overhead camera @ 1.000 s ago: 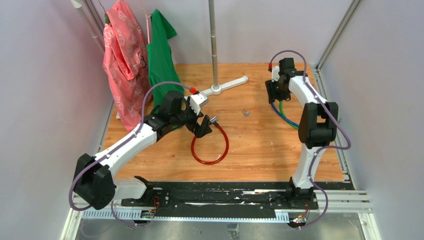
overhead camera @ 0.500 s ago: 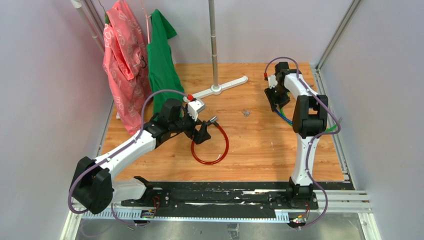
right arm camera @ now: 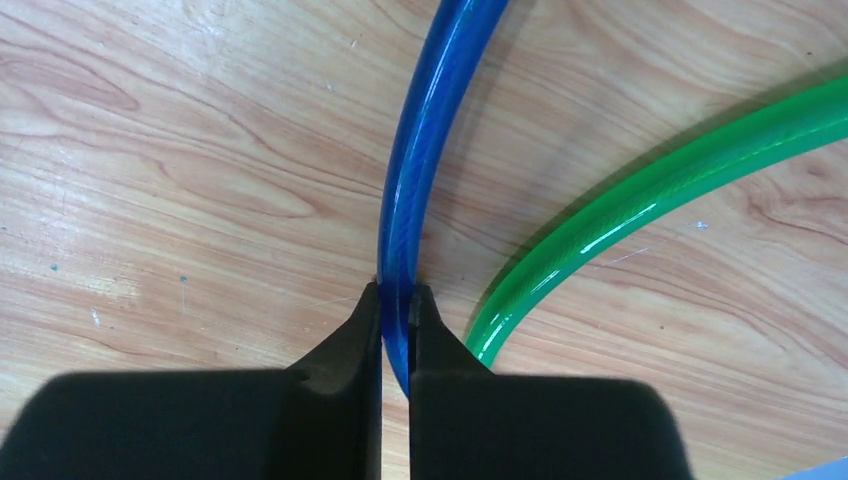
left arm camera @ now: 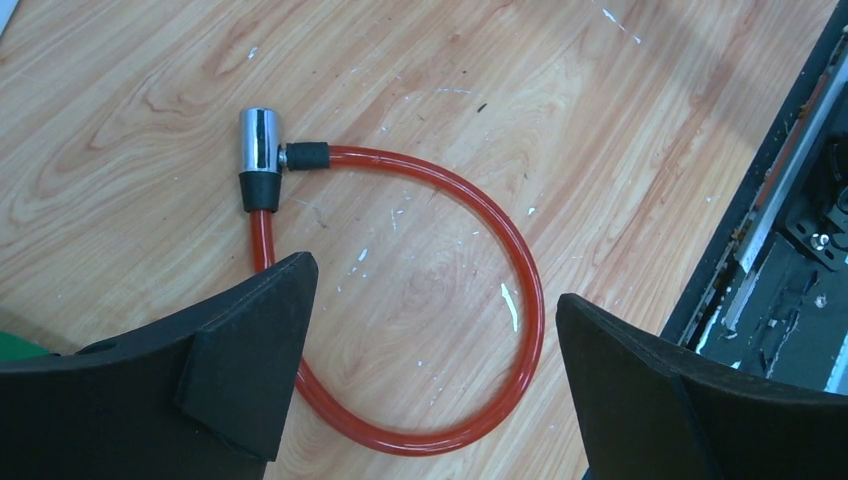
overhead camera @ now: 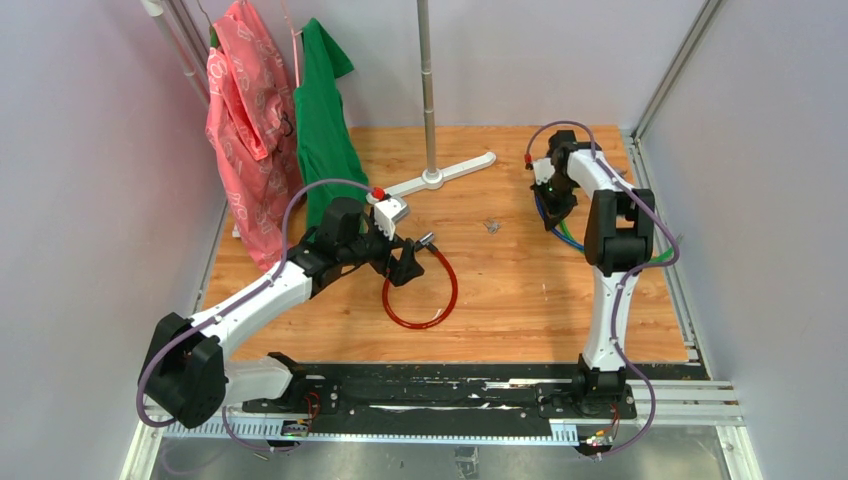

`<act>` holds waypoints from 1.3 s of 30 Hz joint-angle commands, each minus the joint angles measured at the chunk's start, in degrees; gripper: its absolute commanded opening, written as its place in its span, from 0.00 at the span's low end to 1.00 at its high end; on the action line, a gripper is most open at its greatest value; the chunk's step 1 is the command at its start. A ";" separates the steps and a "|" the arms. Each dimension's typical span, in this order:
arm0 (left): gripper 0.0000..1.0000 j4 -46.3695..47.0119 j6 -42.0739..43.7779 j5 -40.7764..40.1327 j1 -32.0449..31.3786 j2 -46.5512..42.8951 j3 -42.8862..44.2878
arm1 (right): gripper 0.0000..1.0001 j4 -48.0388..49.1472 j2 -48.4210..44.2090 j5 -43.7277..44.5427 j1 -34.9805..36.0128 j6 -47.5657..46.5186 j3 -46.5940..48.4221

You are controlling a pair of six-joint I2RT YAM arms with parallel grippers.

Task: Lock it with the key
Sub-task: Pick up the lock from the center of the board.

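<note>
The key (overhead camera: pixel 490 226) lies loose on the wooden tabletop (overhead camera: pixel 560 300), between the two arms and touched by neither gripper. In the overhead view it is only a small grey speck, so I cannot tell you which way it points.

Your right gripper (right arm camera: pixel 397 325) is pinched narrow on the blue cable (right arm camera: pixel 430 120), just beside the green cable (right arm camera: pixel 650 190), which it does not hold. Your left gripper (left arm camera: pixel 435 290) hangs wide open over the red cable lock (left arm camera: pixel 525 300). The chrome lock barrel (left arm camera: pixel 259 140) sits ahead of its left finger, and nothing is between the jaws.

I judge you are at the stage of laying hold of a cable: the key is not yet picked up and no locking has begun. Next you need to bring the blue cable to the middle, by your left gripper, and later to take the key in a fingertip pinch, a fine job for so small a piece lying flat. One gripper must then steady the barrel while the other brings the key to the keyhole.
</note>
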 commanded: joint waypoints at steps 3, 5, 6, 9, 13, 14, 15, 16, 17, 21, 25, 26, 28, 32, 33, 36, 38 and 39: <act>1.00 3.19 -2.98 -0.25 -0.12 -0.72 -1.07 | 0.00 1.31 -5.08 -0.69 -0.68 0.77 -6.53; 1.00 4.16 -5.06 0.06 -0.13 -0.84 -1.08 | 0.00 4.39 -10.20 -1.19 -0.55 2.88 -9.64; 0.99 4.75 -6.18 0.31 -0.13 -0.87 -1.12 | 0.00 6.29 -12.96 -1.62 -0.32 4.20 -11.65; 0.96 7.78 -10.23 1.79 -0.13 -0.63 -1.22 | 0.00 13.28 -22.87 -3.53 0.63 9.88 -19.39; 0.86 11.44 -16.93 3.31 -0.13 0.11 -0.52 | 0.00 23.41 -36.68 -4.72 4.44 17.97 -32.69; 0.85 12.06 -19.29 3.48 -0.13 0.54 -0.36 | 0.00 24.41 -39.49 -4.01 5.46 19.58 -35.11; 0.83 13.56 -21.93 3.71 -0.14 0.91 -0.25 | 0.00 26.49 -42.36 -2.96 7.83 21.62 -37.32; 0.83 14.93 -24.40 3.91 -0.18 1.34 -0.16 | 0.00 28.14 -44.99 -2.08 9.82 23.47 -39.57; 0.83 16.41 -27.10 4.09 -0.26 1.97 -0.19 | 0.00 29.65 -47.69 -0.56 12.10 24.99 -41.52; 0.88 21.36 -33.17 2.81 -1.92 4.98 -0.17 | 0.00 38.33 -57.35 5.26 22.66 30.13 -50.20; 0.98 22.87 -38.08 -0.18 -3.88 8.63 0.24 | 0.00 46.25 -61.29 7.27 31.42 35.46 -57.00; 1.00 22.90 -39.27 -0.75 -3.98 9.53 0.10 | 0.00 48.42 -61.88 7.36 33.19 36.11 -58.83; 1.00 22.79 -41.38 -2.68 -4.00 11.20 -0.15 | 0.00 52.04 -62.52 7.33 37.63 36.30 -61.75; 1.00 21.74 -44.87 -4.84 -4.00 14.40 -0.01 | 0.00 54.19 -62.49 9.11 42.01 35.47 -63.71; 1.00 21.75 -45.50 -5.04 -4.12 15.44 0.12 | 0.00 54.28 -62.32 8.64 42.43 35.48 -64.16; 1.00 21.76 -45.69 -5.61 -4.92 17.64 1.22 | 0.00 54.80 -61.90 5.44 43.41 34.80 -64.73; 1.00 21.76 -46.63 -6.32 -5.21 19.27 1.57 | 0.00 54.94 -61.54 3.70 44.55 32.83 -64.74; 1.00 21.76 -47.20 -6.82 -5.23 19.99 1.73 | 0.00 54.76 -61.29 2.80 45.50 31.56 -64.66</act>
